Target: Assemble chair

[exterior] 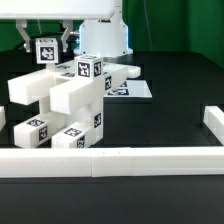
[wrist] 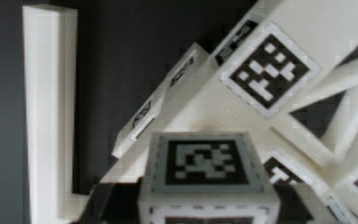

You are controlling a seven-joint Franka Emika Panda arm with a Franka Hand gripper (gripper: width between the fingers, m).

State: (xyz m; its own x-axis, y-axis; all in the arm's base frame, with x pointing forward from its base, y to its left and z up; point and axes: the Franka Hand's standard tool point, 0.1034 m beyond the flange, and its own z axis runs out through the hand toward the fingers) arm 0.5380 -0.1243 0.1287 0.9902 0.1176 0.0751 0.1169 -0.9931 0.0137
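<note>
Exterior view: tool (exterior: 50, 40) clamped on chair part (exterior: 46, 50); wrist view: tagged parts close up.

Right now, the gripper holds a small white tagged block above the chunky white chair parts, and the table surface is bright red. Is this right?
Not quite: the table surface is black, as the exterior view shows. The gripper does hold a small white tagged block above the chunky white chair parts.

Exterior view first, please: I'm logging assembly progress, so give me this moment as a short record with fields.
scene: black table, low white border wall across the front
chair: white tagged parts joined into a blocky structure at the exterior view's left
gripper: above the structure, shut on a small tagged white part
marker board: flat behind the structure
wrist view: tagged part ends close up
</note>
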